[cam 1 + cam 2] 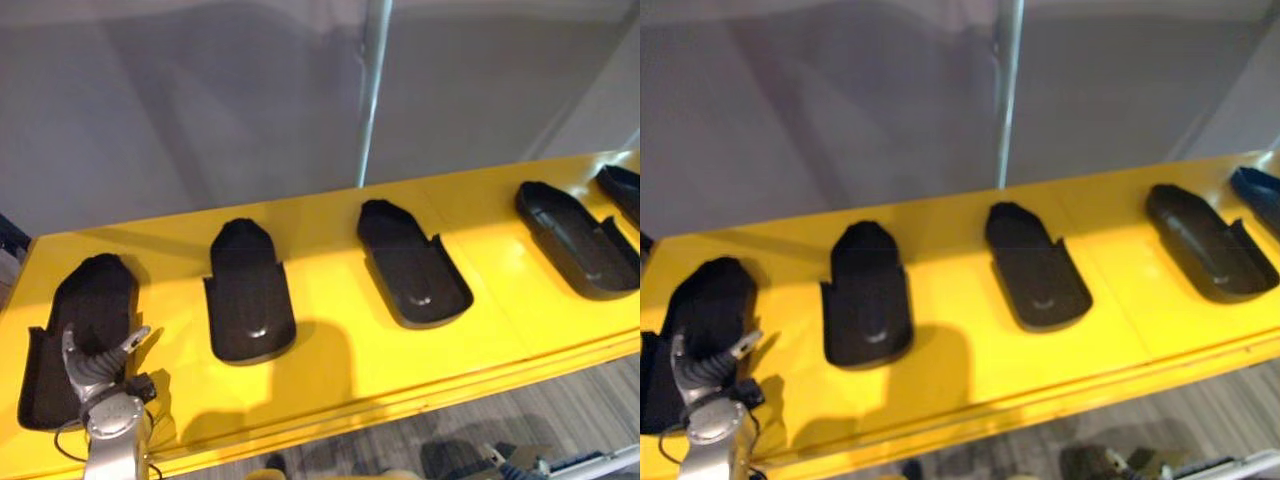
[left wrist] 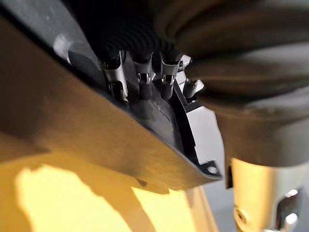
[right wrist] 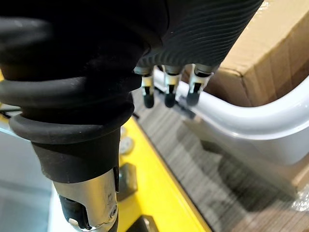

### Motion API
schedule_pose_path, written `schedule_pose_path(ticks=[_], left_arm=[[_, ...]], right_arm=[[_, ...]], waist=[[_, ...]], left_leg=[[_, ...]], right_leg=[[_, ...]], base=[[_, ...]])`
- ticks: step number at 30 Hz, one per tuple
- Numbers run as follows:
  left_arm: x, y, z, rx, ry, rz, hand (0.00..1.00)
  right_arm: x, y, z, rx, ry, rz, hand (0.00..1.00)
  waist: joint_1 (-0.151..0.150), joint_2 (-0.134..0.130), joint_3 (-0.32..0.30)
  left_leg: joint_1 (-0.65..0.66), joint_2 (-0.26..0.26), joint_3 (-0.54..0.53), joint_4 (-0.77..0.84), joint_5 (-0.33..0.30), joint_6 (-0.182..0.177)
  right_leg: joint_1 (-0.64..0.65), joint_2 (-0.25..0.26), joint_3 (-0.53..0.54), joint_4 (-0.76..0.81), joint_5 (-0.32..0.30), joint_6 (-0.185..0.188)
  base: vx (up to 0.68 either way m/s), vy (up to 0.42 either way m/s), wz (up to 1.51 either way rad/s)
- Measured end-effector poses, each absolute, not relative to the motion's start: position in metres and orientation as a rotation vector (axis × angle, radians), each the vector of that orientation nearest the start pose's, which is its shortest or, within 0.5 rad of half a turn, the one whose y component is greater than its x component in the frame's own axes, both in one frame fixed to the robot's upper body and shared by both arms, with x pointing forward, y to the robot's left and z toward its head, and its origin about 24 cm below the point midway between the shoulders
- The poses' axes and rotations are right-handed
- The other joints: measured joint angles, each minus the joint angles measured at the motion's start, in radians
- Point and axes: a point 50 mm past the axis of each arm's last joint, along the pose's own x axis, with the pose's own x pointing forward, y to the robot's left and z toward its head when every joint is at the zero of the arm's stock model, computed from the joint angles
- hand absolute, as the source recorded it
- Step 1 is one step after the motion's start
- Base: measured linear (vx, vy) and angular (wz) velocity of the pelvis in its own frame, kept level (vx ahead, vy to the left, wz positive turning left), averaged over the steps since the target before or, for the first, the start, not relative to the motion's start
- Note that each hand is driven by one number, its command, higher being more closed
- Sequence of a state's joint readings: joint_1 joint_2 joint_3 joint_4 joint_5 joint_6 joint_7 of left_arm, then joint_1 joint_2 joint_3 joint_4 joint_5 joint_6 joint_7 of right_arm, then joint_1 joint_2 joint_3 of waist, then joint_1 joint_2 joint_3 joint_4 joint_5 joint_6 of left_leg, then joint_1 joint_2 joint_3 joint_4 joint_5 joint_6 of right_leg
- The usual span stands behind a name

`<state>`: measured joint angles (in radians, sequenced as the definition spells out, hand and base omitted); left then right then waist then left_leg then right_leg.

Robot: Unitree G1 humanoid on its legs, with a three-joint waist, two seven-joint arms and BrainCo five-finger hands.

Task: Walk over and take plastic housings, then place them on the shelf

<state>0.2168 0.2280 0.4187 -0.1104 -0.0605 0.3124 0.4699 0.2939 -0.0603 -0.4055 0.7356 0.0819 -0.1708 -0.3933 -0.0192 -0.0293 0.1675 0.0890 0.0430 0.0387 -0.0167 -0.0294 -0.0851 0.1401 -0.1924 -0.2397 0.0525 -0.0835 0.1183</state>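
Down at the yellow shelf's near-left corner, the left hand is open at the near end of the leftmost housing, whose long axis points toward the far edge.

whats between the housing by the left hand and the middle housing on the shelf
One more black plastic housing, apart from both, with bare yellow shelf either side; both eye views show it.
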Motion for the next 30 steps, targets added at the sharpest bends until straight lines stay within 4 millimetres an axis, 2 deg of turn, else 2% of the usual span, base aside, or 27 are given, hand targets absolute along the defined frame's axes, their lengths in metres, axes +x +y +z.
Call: schedule_pose_path(ticks=[5,8,11,14,16,19,25,28,30], left_arm=[[0.159,0.327,0.03,0.256,0.312,0.987,0.0],[0.159,0.329,0.037,0.261,0.245,1.025,0.0],[0.161,0.328,0.051,0.267,0.11,1.065,0.0],[0.164,0.32,0.075,0.289,-0.08,1.078,0.0],[0.167,0.309,0.094,0.258,-0.237,1.044,0.0],[0.169,0.296,0.111,0.23,-0.375,0.993,0.0],[0.169,0.288,0.124,0.212,-0.479,0.959,0.0],[0.164,0.285,0.136,0.185,-0.559,0.996,0.0],[0.153,0.277,0.152,0.121,-0.686,1.047,0.0]], right_arm=[[0.054,-0.273,-0.123,-0.096,0.83,-0.913,0.0],[0.053,-0.273,-0.123,-0.098,0.83,-0.912,0.0],[0.051,-0.273,-0.122,-0.102,0.828,-0.913,0.0],[0.048,-0.274,-0.124,-0.106,0.837,-0.916,0.0],[0.045,-0.274,-0.125,-0.11,0.852,-0.918,0.0],[0.044,-0.275,-0.125,-0.112,0.856,-0.918,0.0],[0.04,-0.273,-0.128,-0.13,0.883,-0.905,0.0],[0.038,-0.272,-0.13,-0.13,0.896,-0.904,0.0],[0.037,-0.271,-0.13,-0.131,0.899,-0.901,0.0]], waist=[[0.0,0.008,-0.003],[0.0,0.012,-0.005],[0.0,0.021,-0.011],[-0.002,0.03,-0.015],[-0.002,0.037,-0.018],[-0.005,0.042,-0.021],[-0.018,0.044,-0.023],[-0.017,0.044,-0.023],[-0.018,0.041,-0.024]], left_leg=[[0.0,0.0,0.001,0.0,0.0,0.0],[0.0,0.0,0.001,0.002,0.0,0.0],[-0.001,0.0,0.002,0.004,0.0,0.0],[-0.002,0.001,0.004,0.004,-0.001,-0.001],[-0.001,0.001,0.006,0.005,-0.001,-0.001],[-0.002,0.001,0.007,0.004,-0.001,-0.001],[-0.001,0.001,0.007,0.004,-0.001,-0.001],[-0.001,0.001,0.005,0.003,-0.001,-0.001],[0.0,0.001,0.003,0.001,-0.001,0.0]], right_leg=[[-0.001,0.0,0.001,0.0,0.0,0.0],[-0.001,0.0,0.002,0.001,0.0,0.0],[-0.001,0.0,0.003,0.002,0.0,0.0],[-0.003,0.001,0.01,0.007,-0.001,-0.001],[-0.004,0.001,0.018,0.01,-0.001,-0.001],[-0.004,0.001,0.02,0.015,-0.004,-0.004],[-0.006,0.002,0.022,0.021,-0.006,-0.003],[-0.005,0.002,0.021,0.021,-0.006,-0.003],[-0.004,0.002,0.019,0.021,-0.006,-0.003]], base=[[0.0,0.0,0.0],[0.0,0.0,0.0],[0.0,0.0,0.0],[0.0,0.0,-0.01],[-0.01,0.002,-0.04],[-0.04,0.0,-0.02],[0.0,0.0,0.0],[0.0,0.0,0.0],[0.0,0.0,0.0]])
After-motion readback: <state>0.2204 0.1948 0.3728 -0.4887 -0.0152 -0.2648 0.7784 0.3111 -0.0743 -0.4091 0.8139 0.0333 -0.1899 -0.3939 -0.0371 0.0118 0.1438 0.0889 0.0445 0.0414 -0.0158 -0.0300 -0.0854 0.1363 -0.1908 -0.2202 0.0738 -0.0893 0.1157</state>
